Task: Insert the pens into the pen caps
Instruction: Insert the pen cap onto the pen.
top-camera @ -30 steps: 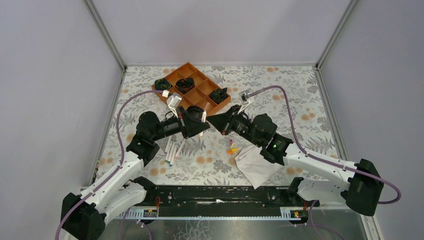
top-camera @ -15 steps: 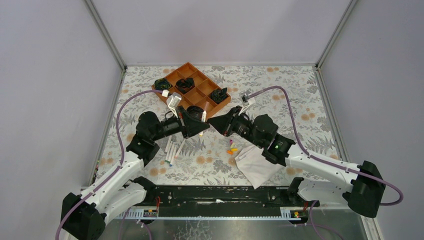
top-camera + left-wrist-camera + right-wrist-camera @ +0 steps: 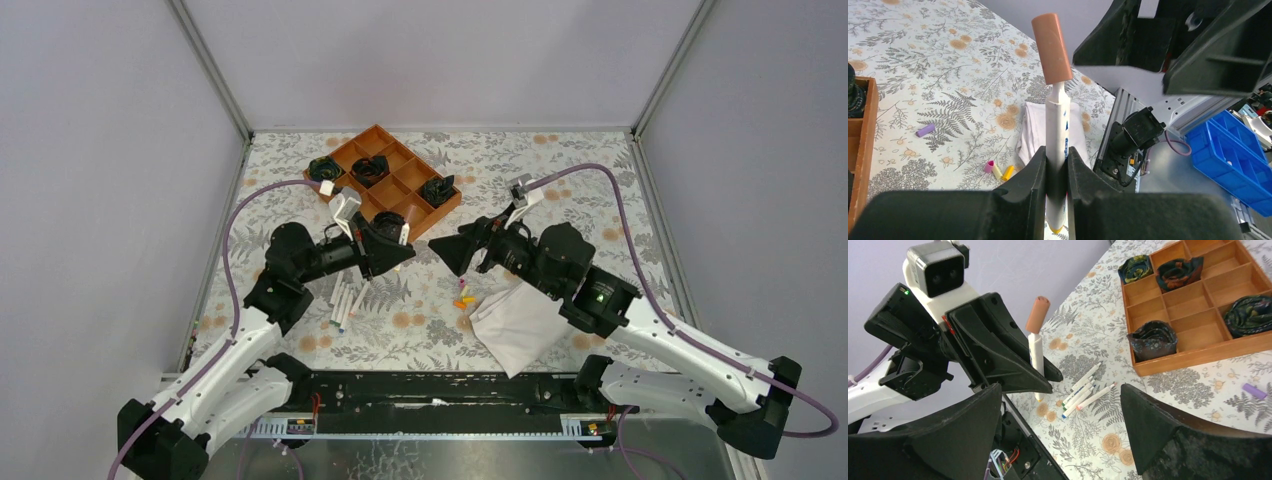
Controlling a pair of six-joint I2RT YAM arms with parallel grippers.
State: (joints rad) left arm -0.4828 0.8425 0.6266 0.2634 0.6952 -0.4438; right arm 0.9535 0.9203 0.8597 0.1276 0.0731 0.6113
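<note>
Closest to the arm bases, the folded white cloth (image 3: pixel 515 325) lies on the bench (image 3: pixel 600 200), partly under your right arm. Just past its left corner is a small cluster of loose caps (image 3: pixel 463 297), pink, yellow and orange, close together. A single purple cap (image 3: pixel 925 130) lies apart from them, farther out. To the left, under your left arm, the spare pens (image 3: pixel 343 298) lie side by side in a loose bundle on the bench.

Above the bench, your left fingers (image 3: pixel 1034 172) are clamped on the white barrel of one pen (image 3: pixel 1056 135), which stands upright in the left wrist view. A salmon-brown cap (image 3: pixel 1051 48) sits on its upper end, leaning slightly off the barrel's line. A narrow neck of the pen shows between the cap and the barrel.

Your right fingers (image 3: pixel 458 250) face that pen. They are spread wide, hold nothing, and are clear of the cap.

Beyond both arms is the wooden tray (image 3: pixel 410 205), with dark rolled items (image 3: pixel 1152 337) in some of its compartments.
</note>
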